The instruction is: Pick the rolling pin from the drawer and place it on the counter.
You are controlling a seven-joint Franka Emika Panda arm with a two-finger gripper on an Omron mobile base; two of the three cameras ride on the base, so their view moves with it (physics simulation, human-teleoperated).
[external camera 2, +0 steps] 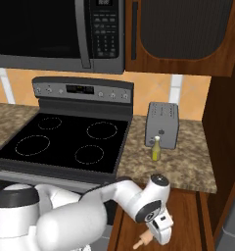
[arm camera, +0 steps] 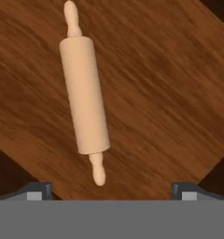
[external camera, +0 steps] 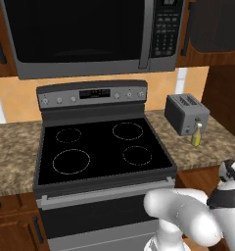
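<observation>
Fingertips sit wide apart at the bottom of your hand view, with nothing between them, so the gripper is spread and empty; that width makes sense, since it has to pass either side of the rolling pin's barrel. The rolling pin lies flat on the wooden floor of the drawer, just ahead of the tips and a little to the left of the line between them, its long axis running nearly up the view with a slight lean, one knob handle toward you and the other away. From the right base view you see why the hand looks straight down: the arm is folded low and the gripper hangs over the open drawer, with one end of the pin peeking out beside it. You would likely want to shift toward the barrel's middle and turn the wrist so the fingers close across it, not along it. Beyond the drawer's front runs the counter, where a yellow-green bottle stands just in front of the toaster; the bare granite to the right of them looks to be the easiest landing spot. Farther left lies the black stovetop.
</observation>
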